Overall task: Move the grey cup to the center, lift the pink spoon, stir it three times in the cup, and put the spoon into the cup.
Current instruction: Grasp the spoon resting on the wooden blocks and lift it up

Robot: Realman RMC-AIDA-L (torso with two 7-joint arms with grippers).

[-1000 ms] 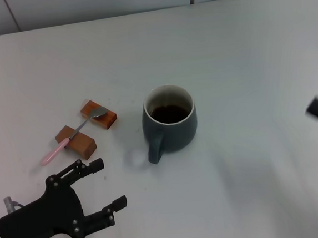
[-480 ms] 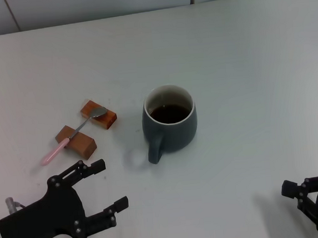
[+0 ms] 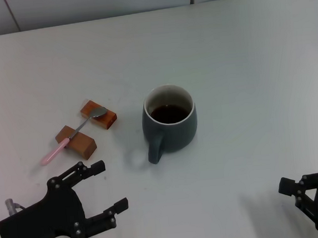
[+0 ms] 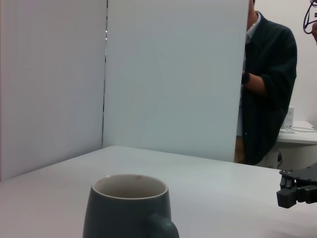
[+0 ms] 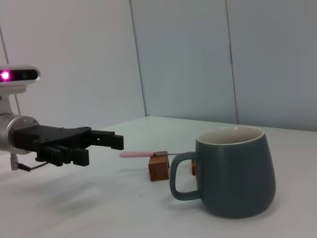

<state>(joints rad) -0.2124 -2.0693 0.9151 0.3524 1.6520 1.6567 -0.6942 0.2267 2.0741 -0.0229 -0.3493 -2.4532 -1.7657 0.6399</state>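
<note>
The white counter (image 3: 243, 67) carries everything. The left gripper (image 3: 103, 190) hangs low at the near left corner, jaws spread and holding nothing. The right gripper (image 3: 299, 193) sits at the near right edge, jaws shut and holding nothing. Mid-counter stands the cup (image 3: 170, 124), rounded blue-grey with a pale rim, dark inside, its handle facing the robot. Left of it, the spoon (image 3: 71, 135) bridges two brown blocks (image 3: 76, 140), silver bowl on the far one, pink handle overhanging the near one.
</note>
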